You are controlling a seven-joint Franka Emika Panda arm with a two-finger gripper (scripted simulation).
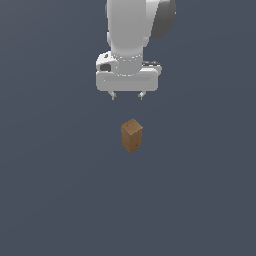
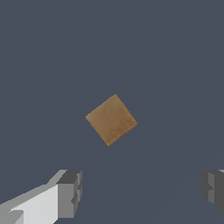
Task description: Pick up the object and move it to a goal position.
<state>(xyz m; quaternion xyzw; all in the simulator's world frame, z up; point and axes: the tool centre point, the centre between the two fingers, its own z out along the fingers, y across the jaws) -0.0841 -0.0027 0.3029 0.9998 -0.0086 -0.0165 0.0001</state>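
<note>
The wooden block [image 1: 132, 135] stands upright on the plain grey desk [image 1: 55, 190], turned corner-on in the exterior view; the claw [image 1: 127, 95] hangs above it, not touching, its two fingers [image 2: 70, 192] spread wide apart and holding nothing; the wrist view shows the block's top face between them.

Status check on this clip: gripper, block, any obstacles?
Gripper open, empty, above the block. Block upright, untouched, turned diagonal to the fingers. Nothing in the way.
</note>
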